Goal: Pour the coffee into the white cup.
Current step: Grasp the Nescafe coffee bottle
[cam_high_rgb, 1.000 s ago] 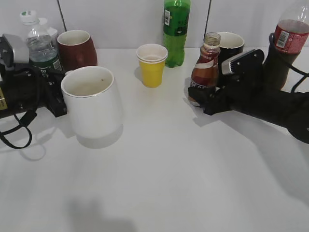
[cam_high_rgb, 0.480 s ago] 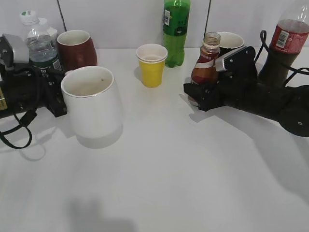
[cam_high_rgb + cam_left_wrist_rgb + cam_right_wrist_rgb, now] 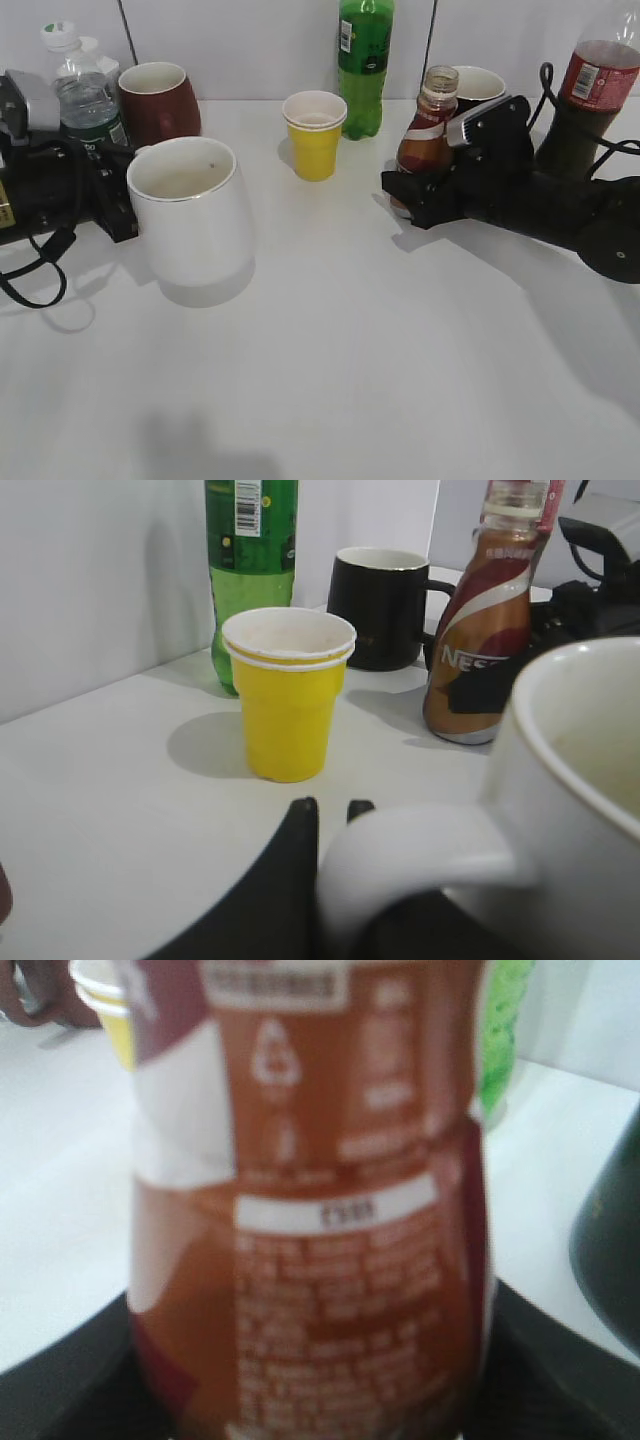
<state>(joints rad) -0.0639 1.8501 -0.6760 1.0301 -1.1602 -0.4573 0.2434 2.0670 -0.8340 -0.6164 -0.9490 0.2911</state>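
Observation:
The coffee bottle (image 3: 425, 130), brown with a red-and-white label and an open mouth, stands upright at the right rear of the table. My right gripper (image 3: 410, 195) is closed around its lower body. In the right wrist view the bottle (image 3: 320, 1210) fills the frame between the dark jaws (image 3: 310, 1405). The white cup (image 3: 190, 210) is held just off the table at the left, slightly tilted and empty. My left gripper (image 3: 330, 805) is shut on its handle, with the cup (image 3: 570, 780) close on the right of that view. The bottle (image 3: 485, 650) shows beyond it.
A yellow paper cup (image 3: 315, 135) stands between the cup and the bottle, with a green soda bottle (image 3: 365, 60) behind it. A black mug (image 3: 480, 90) and a cola bottle (image 3: 595, 90) stand at the back right. A maroon mug (image 3: 158, 100) and a water bottle (image 3: 85, 95) stand at the back left.
My right gripper has moved forward and left so its jaws sit around the coffee bottle's base, then held still. The left arm and the white cup have not moved.

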